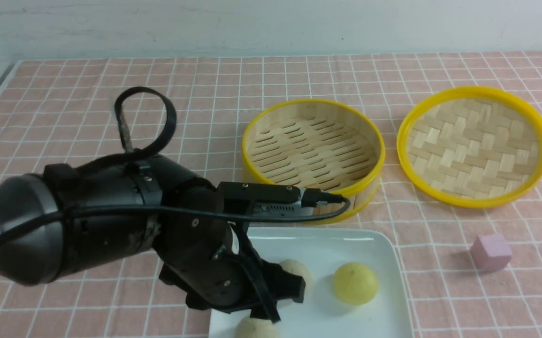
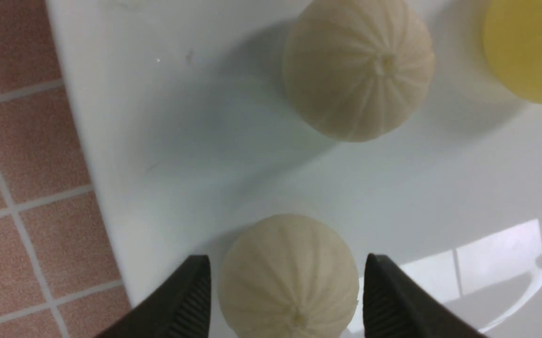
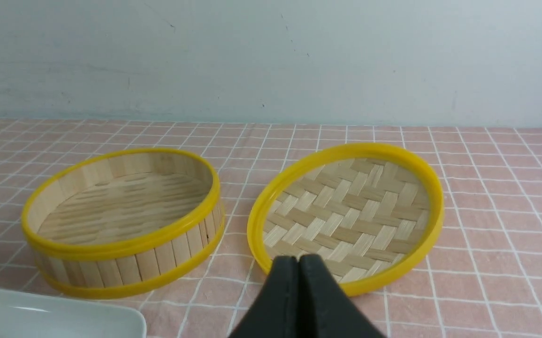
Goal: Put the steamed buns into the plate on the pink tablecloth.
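The white square plate [image 1: 346, 244] lies on the pink tablecloth [image 1: 111, 75] at the front centre. All three steamed buns rest on it: a yellow one [image 1: 355, 283], a beige one [image 1: 296, 271] partly behind my left gripper, and a second beige one [image 1: 256, 328] at the bottom edge. My left gripper [image 1: 271, 312] hangs over the plate's left part. In the left wrist view it [image 2: 288, 258] is open, with its fingers [image 2: 191, 300] on either side of the near beige bun [image 2: 289, 277] and a small gap on each side. My right gripper [image 3: 299, 263] is shut and empty.
The empty bamboo steamer basket [image 1: 313, 150] stands just behind the plate, with its woven lid [image 1: 475, 143] to the right. A small pink cube [image 1: 490, 252] lies right of the plate. The left arm's cable loops above its wrist. A wall closes off the far edge.
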Robot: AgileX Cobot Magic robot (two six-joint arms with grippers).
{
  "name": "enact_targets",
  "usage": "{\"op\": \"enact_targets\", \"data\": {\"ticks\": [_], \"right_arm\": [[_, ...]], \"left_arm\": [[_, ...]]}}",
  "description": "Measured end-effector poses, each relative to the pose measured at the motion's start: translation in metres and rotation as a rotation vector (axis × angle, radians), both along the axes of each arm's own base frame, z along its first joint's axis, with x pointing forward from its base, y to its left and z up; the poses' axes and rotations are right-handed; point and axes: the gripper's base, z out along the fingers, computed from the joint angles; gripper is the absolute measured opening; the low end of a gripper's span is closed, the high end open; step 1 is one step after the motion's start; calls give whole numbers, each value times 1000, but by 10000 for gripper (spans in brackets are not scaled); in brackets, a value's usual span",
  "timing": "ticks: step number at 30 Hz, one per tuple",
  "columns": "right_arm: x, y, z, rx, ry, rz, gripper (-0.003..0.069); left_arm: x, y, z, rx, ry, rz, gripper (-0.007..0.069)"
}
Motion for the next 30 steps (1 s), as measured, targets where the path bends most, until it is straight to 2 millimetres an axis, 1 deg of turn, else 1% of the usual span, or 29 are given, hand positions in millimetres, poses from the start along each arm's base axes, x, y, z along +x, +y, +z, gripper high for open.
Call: {"op": "enact_targets", "data": {"ticks": [5,11,15,19,20,21,24,25,27,30], "right_arm": [[2,0,-11,-6,38,1,1],[2,1,-14,-9,60,2,2],[4,1,-23,-12,82,1,4],[3,-2,-55,-59,117,-34,8],[3,-3,-58,-65,120,-38,8],[2,-4,-70,-80,132,-57,11],[2,-5,-91,-92,180,-74,13],[2,-5,-93,-93,185,-75,13],[2,-6,-95,-97,198,-81,15],[2,-6,-95,-98,199,-81,19]], "left_arm": [[0,0,0,0,0,0,446],[1,-1,0,-10,-12,1,444],[1,-1,1,-15,-17,2,426],[2,-2,1,-18,-21,2,377],[2,-2,1,-19,-22,2,375],[2,-2,1,-23,-26,3,351],[2,-1,4,-31,-36,2,301],[2,-1,5,-32,-38,2,297],[-1,1,15,-54,-64,1,251],[-8,10,40,-100,-128,-6,192]]}}
